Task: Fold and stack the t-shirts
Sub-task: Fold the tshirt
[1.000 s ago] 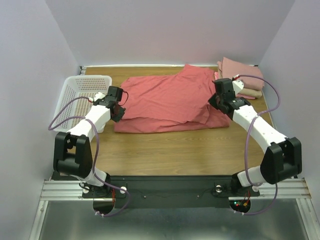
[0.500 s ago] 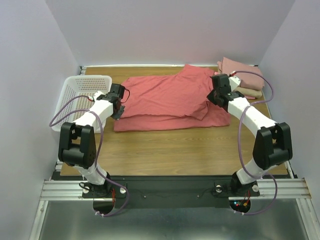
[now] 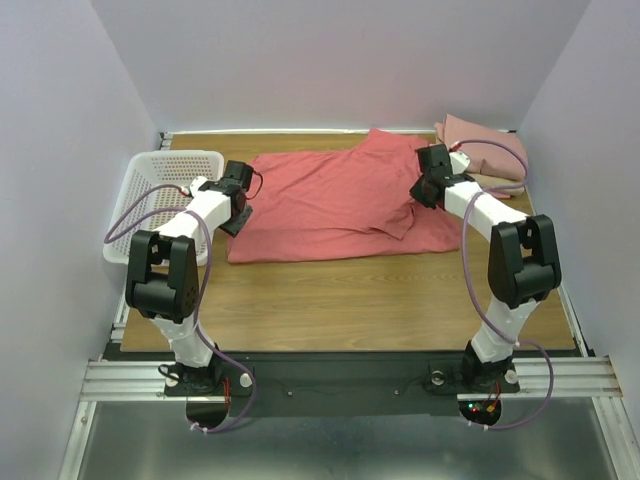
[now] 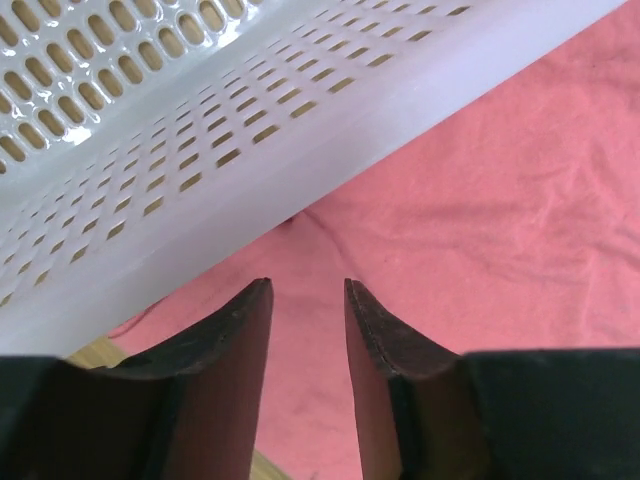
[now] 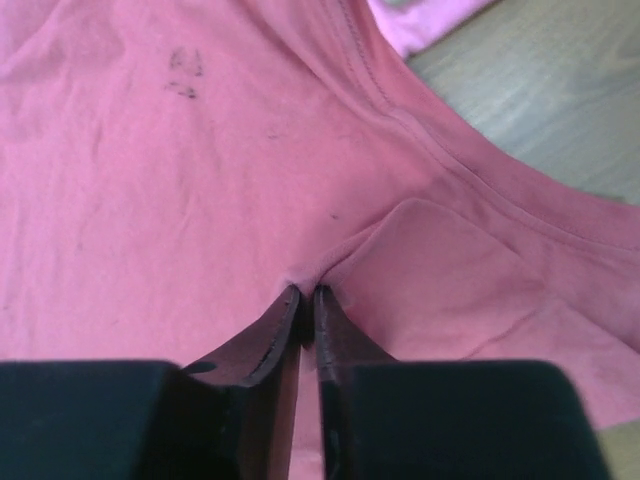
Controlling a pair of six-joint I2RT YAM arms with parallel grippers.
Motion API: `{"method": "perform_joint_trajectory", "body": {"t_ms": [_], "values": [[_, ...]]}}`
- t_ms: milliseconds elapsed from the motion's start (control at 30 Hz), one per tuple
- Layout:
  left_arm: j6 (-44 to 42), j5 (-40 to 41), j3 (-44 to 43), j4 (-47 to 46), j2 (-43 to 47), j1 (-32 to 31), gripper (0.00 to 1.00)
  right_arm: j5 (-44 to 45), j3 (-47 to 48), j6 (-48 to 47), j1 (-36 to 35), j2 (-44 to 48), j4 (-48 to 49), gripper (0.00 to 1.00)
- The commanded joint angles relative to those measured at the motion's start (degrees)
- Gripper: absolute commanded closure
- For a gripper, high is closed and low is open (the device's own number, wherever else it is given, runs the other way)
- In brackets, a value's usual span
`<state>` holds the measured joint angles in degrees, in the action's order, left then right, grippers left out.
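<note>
A large coral-red t-shirt (image 3: 330, 200) lies spread and partly folded across the far half of the table. My right gripper (image 3: 428, 190) is shut on a pinch of its cloth (image 5: 330, 262) at the shirt's right side, near the collar seam. My left gripper (image 3: 240, 200) is open over the shirt's left edge (image 4: 480, 230), right beside the white basket wall, holding nothing. A folded dusty-pink shirt (image 3: 480, 140) tops a small stack at the far right, with a tan one (image 3: 505, 183) under it. A strip of bright pink cloth (image 5: 425, 25) shows past the collar.
A white plastic mesh basket (image 3: 160, 195) stands at the left edge of the table and fills the upper left of the left wrist view (image 4: 200, 130). Bare wooden tabletop (image 3: 350, 300) lies between the shirt and the arm bases. Grey walls close in on three sides.
Both arms have reached further back. The left gripper slid along the shirt's left edge toward the basket; the right gripper moved up to the shirt's right shoulder area, drawing cloth with it.
</note>
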<state>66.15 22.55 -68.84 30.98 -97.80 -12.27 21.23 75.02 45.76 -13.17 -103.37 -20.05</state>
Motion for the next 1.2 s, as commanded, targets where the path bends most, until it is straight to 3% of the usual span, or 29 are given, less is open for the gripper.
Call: {"method": "perform_joint_trajectory", "body": {"t_ms": [0,33,67,100,200,233,300,400,500,733,1167], "values": [[-1.7,1.8,-3.8,1.3,-0.3,0.0,0.49,-0.5,4.8,-1.4,0.6,-1.3,3.1,0.77],[-2.2,1.1,-4.0,1.1,0.2,-0.2,0.44,-1.0,5.0,-1.7,0.7,-1.7,3.1,0.62],[-2.4,0.5,-4.2,0.7,0.6,-1.0,0.43,-1.4,5.0,-2.2,0.8,-1.7,3.0,0.54],[-3.0,0.4,-4.5,0.1,1.5,-1.6,0.42,-2.5,4.6,-2.9,0.8,-1.3,3.1,0.36],[-4.7,0.2,-5.2,0.1,2.7,-3.6,0.38,-5.2,3.9,-4.6,0.8,-0.2,3.0,0.14],[-5.1,-0.3,-5.6,0.2,3.0,-4.1,0.25,-6.1,2.9,-5.1,0.9,1.1,2.9,0.1],[-5.9,-0.7,-5.4,0.1,3.9,-5.6,0.16,-9.3,1.4,-6.4,0.8,2.6,3.0,0.0],[-6.3,-1.2,-3.5,-0.6,5.5,-8.0,0.03,-14.4,-3.0,-6.5,0.8,4.8,3.1,0.0],[-7.1,-2.9,0.4,-2.9,7.0,-9.3,0.02,-17.7,-4.8,-7.7,0.8,4.1,3.1,0.0],[-9.2,-5.8,9.5,-8.6,8.8,-10.1,0.02,-22.6,-3.7,-9.5,0.7,-0.8,4.4,0.0],[-10.0,-5.4,11.6,-10.3,7.4,-10.1,0.02,-21.0,-3.3,-10.0,0.7,-4.8,5.6,0.0]]}}
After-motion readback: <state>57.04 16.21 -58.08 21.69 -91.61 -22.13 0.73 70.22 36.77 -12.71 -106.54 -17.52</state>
